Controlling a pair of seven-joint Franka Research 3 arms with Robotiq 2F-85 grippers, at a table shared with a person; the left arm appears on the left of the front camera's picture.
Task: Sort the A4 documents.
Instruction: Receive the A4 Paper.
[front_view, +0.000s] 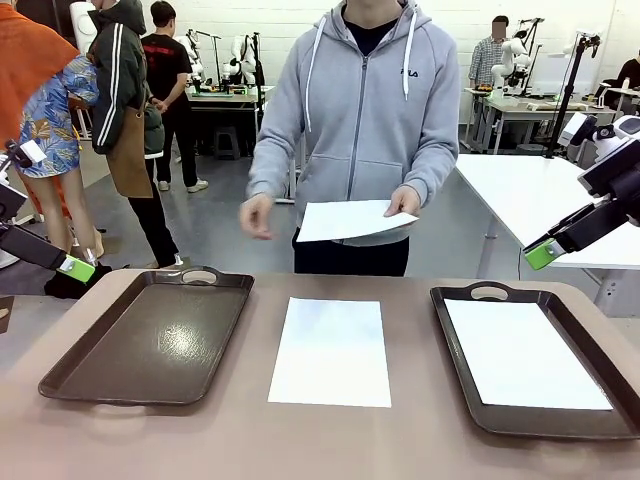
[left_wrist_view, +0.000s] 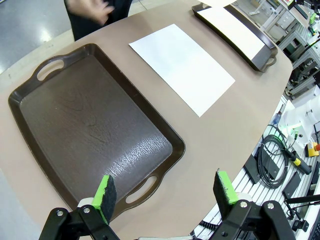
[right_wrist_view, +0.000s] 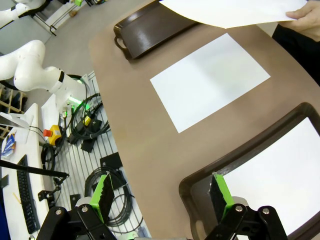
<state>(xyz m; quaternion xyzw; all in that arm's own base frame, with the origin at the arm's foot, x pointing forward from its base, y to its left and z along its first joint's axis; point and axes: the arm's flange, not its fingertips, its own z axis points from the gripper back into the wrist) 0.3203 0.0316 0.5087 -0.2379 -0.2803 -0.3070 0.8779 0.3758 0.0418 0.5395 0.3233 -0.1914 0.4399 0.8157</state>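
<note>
The left gripper (left_wrist_view: 165, 190) and right gripper (right_wrist_view: 161, 192) hang jaws apart, empty. The thin white paper sheet (front_view: 332, 350), flat on the brown table (front_view: 400, 440), offers no edge, so pinching could crumple it.

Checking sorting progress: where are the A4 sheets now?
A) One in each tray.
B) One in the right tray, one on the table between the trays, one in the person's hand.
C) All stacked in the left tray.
B: the right tray holds a sheet, a second sheet lies on the table between the trays, a third sheet is in the person's hand, and the left tray is bare.
</note>
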